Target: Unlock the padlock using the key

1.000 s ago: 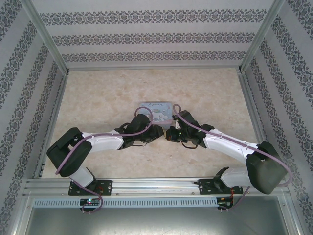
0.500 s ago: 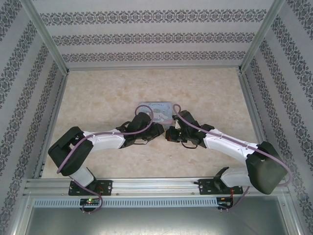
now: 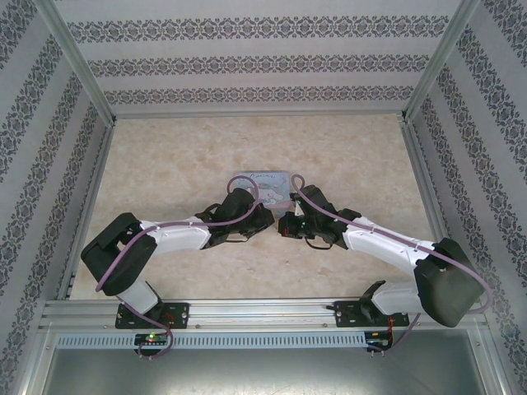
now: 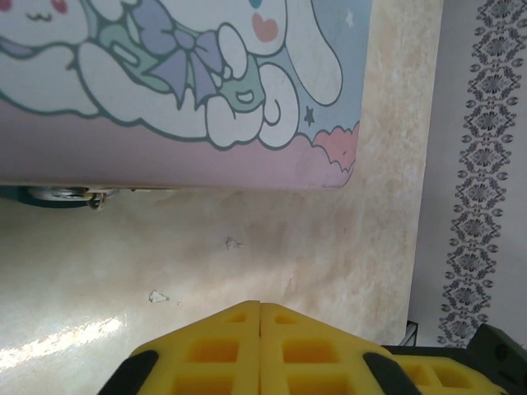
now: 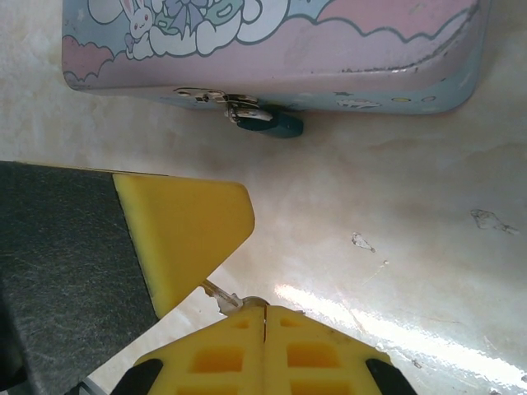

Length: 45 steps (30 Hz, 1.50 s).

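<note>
Padlock (image 5: 270,124) and key (image 5: 221,295) are both tiny beside the tin (image 5: 329,49), a flat rounded-corner box with a glossy pastel print of a white cartoon rabbit, pink scalloped clouds and a pale blue rim. The padlock has a stubby teal body with a rounded end and a thin bright shackle. It hangs from the small metal latch on the tin's near side wall, and its body lies against the desk (image 5: 412,222) at the foot of that wall. The desk is a smooth cream surface with faint marble veining, a few small scratches and a bright streak of glare. The right tool (image 5: 265,309) sits on the near side of the tin, well short of the padlock. Its yellow, waffle-moulded fingers are pressed together on the key, of which a slim silvery sliver pokes out of the seam. Whether that sliver touches the blunt, wedge-shaped yellow pad and matte dark grey housing just beside it cannot be told. The left tool (image 4: 260,317) also sits near the tin's near wall, with its ribbed yellow fingers together and nothing showing between them. From above, both tools meet just in front of the tin's near edge.
</note>
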### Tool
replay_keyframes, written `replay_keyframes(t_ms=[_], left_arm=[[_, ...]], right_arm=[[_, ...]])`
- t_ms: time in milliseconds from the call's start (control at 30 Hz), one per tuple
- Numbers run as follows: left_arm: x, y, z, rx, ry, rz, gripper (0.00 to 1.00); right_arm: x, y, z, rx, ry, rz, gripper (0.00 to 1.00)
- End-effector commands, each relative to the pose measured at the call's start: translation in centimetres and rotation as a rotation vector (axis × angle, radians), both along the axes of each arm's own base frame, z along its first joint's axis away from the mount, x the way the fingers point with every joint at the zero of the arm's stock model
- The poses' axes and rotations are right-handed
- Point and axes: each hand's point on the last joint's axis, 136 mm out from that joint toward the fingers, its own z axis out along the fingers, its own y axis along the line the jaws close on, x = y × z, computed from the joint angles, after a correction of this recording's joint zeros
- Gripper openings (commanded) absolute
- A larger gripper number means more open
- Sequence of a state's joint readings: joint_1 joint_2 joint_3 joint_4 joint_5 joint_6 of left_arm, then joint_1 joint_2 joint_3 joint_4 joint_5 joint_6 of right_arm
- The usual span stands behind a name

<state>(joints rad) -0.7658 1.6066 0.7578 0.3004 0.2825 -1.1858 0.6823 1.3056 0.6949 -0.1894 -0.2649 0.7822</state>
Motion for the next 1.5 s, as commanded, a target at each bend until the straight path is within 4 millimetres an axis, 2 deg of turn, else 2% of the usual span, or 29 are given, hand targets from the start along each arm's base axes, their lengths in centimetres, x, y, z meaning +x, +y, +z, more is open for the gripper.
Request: replay_keyframes(t_ms=[0,33,67,133,233,267,300,367,433,567,600,700,767,867,967,1033,1167,1267,1467], left_arm=[[0.3,-0.9,0.8,-0.011,-0.033,-0.014,0.0],[0.3,-0.8,0.8,-0.007,-0.039,-0.016,0.0],[0.3,-0.8,0.8,0.001,-0.044,-0.019,0.0],[0.5,-0.5,1.5,0.022,-0.082,-0.032,0.0],[1.0,0.1,3.3,0.063,-0.173,-0.058,0.0],[1.2,0.3,4.0,0.08,-0.209,-0.069,0.0],[1.4,0.5,4.7,0.09,-0.243,-0.078,0.0],[1.8,1.0,6.5,0.108,-0.321,-0.091,0.0],[2.2,1.6,7.5,0.124,-0.353,-0.091,0.0],[2.3,2.4,8.0,0.144,-0.35,-0.078,0.0],[2.3,2.6,7.8,0.147,-0.341,-0.07,0.02],[2.0,3.1,7.3,0.148,-0.317,-0.049,0.15],[1.8,3.6,6.6,0.15,-0.296,-0.028,0.27],[1.6,4.4,5.6,0.154,-0.266,0.015,0.5],[1.5,5.2,4.6,0.154,-0.236,0.066,0.74],[1.3,5.6,4.1,0.155,-0.221,0.092,0.83],[1.2,6.5,3.4,0.164,-0.208,0.132,0.94],[1.0,7.4,3.3,0.171,-0.209,0.171,0.97],[0.7,9.4,3.8,0.178,-0.235,0.246,1.0]], right_arm=[[-0.1,-0.3,0.3,0.019,-0.005,-0.006,0.0],[0.0,-0.5,0.3,0.013,-0.008,-0.009,0.0],[0.0,-0.8,0.3,0.007,-0.009,-0.017,0.08],[0.3,-1.7,0.7,0.005,-0.023,-0.036,0.41],[1.1,-3.4,1.9,0.029,-0.056,-0.079,0.83],[1.5,-3.9,2.4,0.038,-0.069,-0.097,0.95],[1.9,-4.4,3.0,0.05,-0.088,-0.114,0.98],[2.9,-5.6,4.3,0.074,-0.119,-0.171,0.98],[3.8,-6.4,5.4,0.098,-0.143,-0.21,0.98],[4.1,-6.3,6.0,0.105,-0.127,-0.176,0.98],[3.8,-6.0,5.6,0.11,-0.111,-0.163,0.98],[2.8,-5.5,3.4,0.093,-0.033,-0.151,0.87],[1.8,-5.1,1.5,0.055,0.013,-0.139,0.79],[0.3,-4.6,-0.9,-0.049,0.052,-0.138,0.72],[-0.4,-4.4,-2.6,-0.133,0.076,-0.175,0.66],[-0.6,-4.3,-3.4,-0.171,0.087,-0.206,0.62],[-0.6,-4.1,-4.5,-0.25,0.098,-0.27,0.51],[-0.6,-4.0,-5.3,-0.289,0.116,-0.308,0.45],[-0.4,-2.6,-6.1,-0.33,0.136,-0.326,0.44]])
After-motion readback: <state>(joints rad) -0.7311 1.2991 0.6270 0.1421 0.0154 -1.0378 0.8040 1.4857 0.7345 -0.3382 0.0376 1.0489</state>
